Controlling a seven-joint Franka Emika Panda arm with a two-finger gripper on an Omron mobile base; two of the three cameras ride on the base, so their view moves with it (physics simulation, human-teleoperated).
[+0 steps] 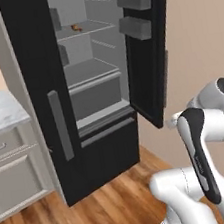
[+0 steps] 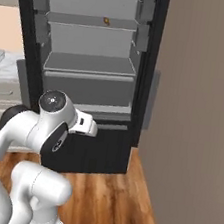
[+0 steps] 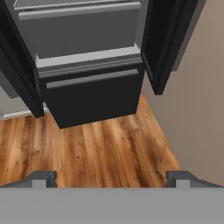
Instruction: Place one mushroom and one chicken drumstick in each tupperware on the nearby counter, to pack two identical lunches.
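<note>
In front of the base stands a tall black fridge [image 1: 82, 98] with both doors swung wide open, so the grey inside is fully exposed. On an upper shelf [image 1: 85, 31] sits a tiny reddish-brown thing, probably the mushroom [image 1: 76, 27], near the middle of the shelf and back from its front edge; it's too small to be sure. In the right base view the same speck [image 2: 106, 20] sits right of centre on that shelf.

The left door [image 1: 41, 93] juts out toward the base with a long grey handle, and the right door [image 1: 148, 48], carrying two grey bins, angles out close to the beige wall [image 1: 198, 31]. Between the door edges there's a wide open gap straight into the shelves and the drawer [image 1: 96, 93] below.

The counter [image 1: 0, 112] is off to the left, beside the left door, with grey-beige drawers under it. Its marble edge stops just short of the fridge side.

The gripper [image 3: 111, 177] hangs high over the wood floor [image 3: 96, 144], jaws spread wide with nothing between them, fingertips [image 3: 41, 178] well apart. Plenty of bare floor between it and the black bottom drawer [image 3: 94, 98].
</note>
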